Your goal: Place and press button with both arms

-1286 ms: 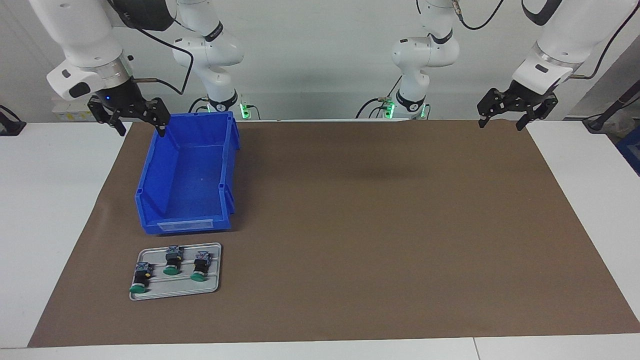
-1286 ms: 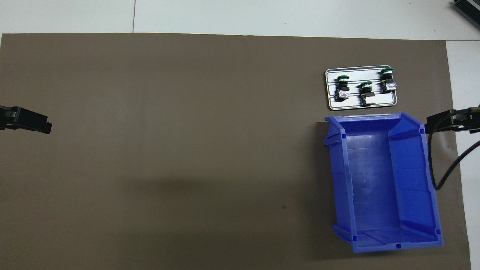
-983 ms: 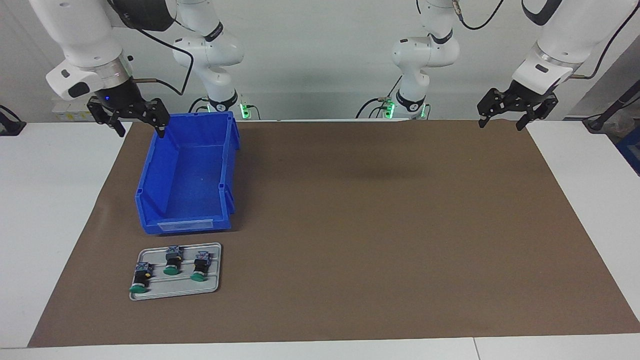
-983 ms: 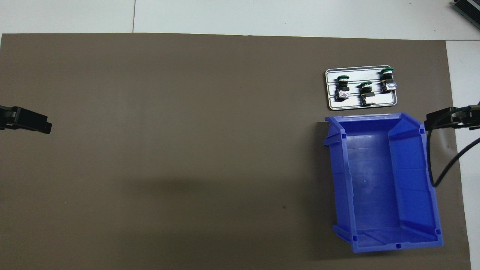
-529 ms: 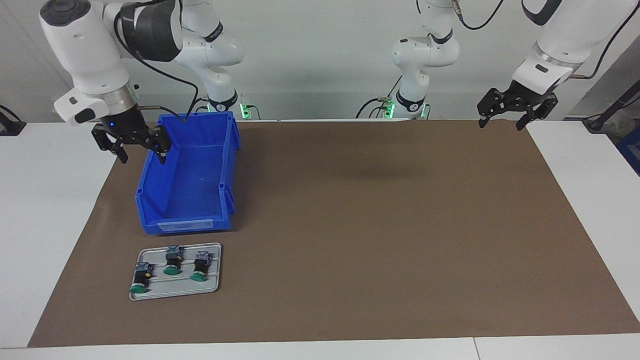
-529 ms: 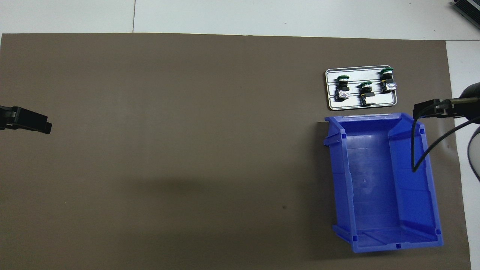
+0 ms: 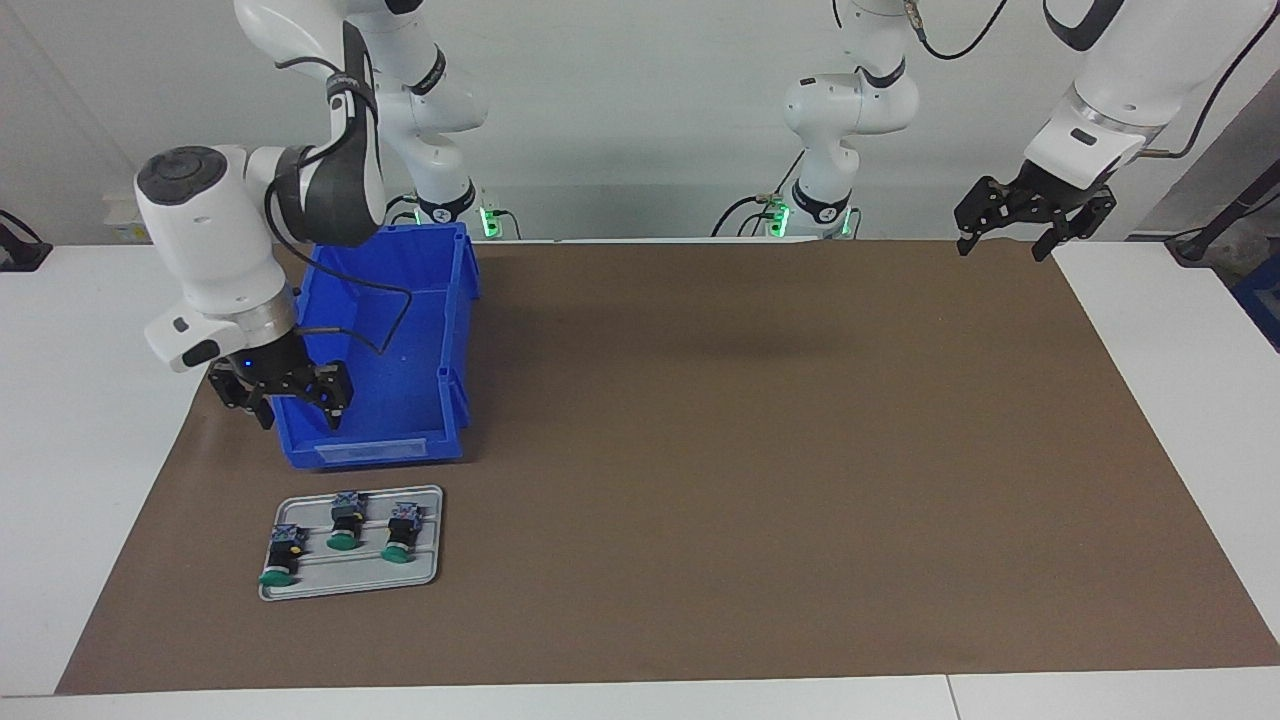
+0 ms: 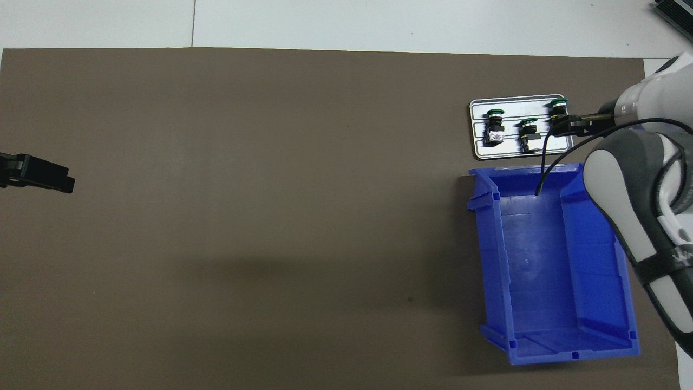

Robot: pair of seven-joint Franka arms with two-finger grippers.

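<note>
A: Status? Where are the green-capped push-button switches with black bodies and grey-blue terminal ends [image 7: 343,521]?

B: All three lie on the flat grey metal tray [image 7: 425,570], lower left of the facing view, just below the open blue plastic bin [image 7: 455,300]. None picked, none placed, none pressed. The whole task is left, I'd say.

A: Orientation?

B: On their sides, long axes roughly parallel. Green caps point to the frame's bottom edge, terminal blocks up toward the bin.

A: Grippers?

B: Right gripper [image 7: 283,401] hangs in the air at the bin's low front corner, left of frame, fingers apart, holding nothing. Left gripper [image 7: 1005,228] waits upper right, above the brown mat's [image 7: 760,450] corner, wide open, empty.
</note>
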